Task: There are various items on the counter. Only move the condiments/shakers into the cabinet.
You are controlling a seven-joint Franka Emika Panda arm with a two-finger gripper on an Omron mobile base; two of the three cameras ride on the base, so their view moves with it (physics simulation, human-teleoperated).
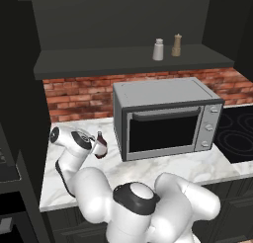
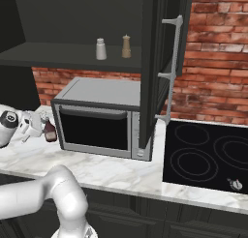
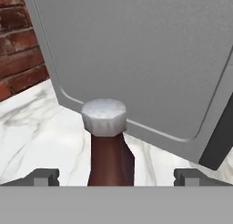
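Note:
The dark red-brown bottle (image 1: 100, 147) (image 2: 49, 130) with a pale cap stands on the white marble counter (image 1: 192, 165) just left of the microwave. My gripper (image 1: 93, 145) (image 2: 38, 126) is level with it, coming from the left. In the hand view the bottle (image 3: 109, 155) rises between the two fingertips, which stand wide apart on either side without touching it; my gripper (image 3: 116, 176) is open. The pale grey shaker (image 1: 158, 50) (image 2: 100, 49) and the tan pepper mill (image 1: 176, 45) (image 2: 126, 47) stand side by side on the dark cabinet's shelf (image 1: 99, 61) (image 2: 48, 53).
A grey microwave (image 1: 168, 118) (image 2: 97, 116) sits close on the bottle's right. The cabinet door (image 2: 155, 63) hangs open over the microwave's right end. A small control knob sits on the black stovetop (image 2: 203, 155). Brick wall (image 1: 79, 96) runs behind.

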